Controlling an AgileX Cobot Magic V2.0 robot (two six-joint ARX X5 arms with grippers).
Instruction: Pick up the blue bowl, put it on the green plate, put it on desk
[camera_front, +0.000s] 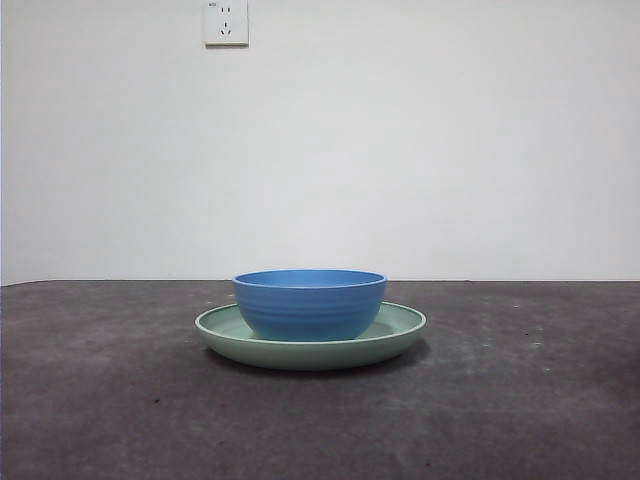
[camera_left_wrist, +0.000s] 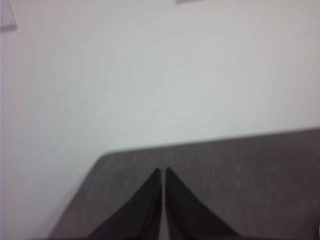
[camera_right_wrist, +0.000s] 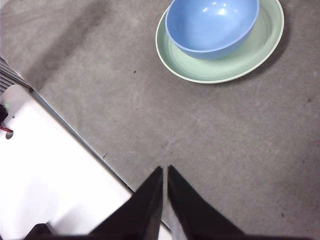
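The blue bowl (camera_front: 310, 303) stands upright in the green plate (camera_front: 400, 328), which rests on the dark desk (camera_front: 100, 400). Both also show in the right wrist view, the bowl (camera_right_wrist: 212, 25) sitting inside the plate (camera_right_wrist: 220, 70). My right gripper (camera_right_wrist: 164, 172) is shut and empty, held high above the desk well away from the plate. My left gripper (camera_left_wrist: 163, 174) is shut and empty, over a corner of the desk facing the white wall; neither bowl nor plate shows in its view. Neither gripper appears in the front view.
A white wall socket (camera_front: 225, 22) is on the wall behind the desk. In the right wrist view a white surface (camera_right_wrist: 45, 170) borders the desk's edge.
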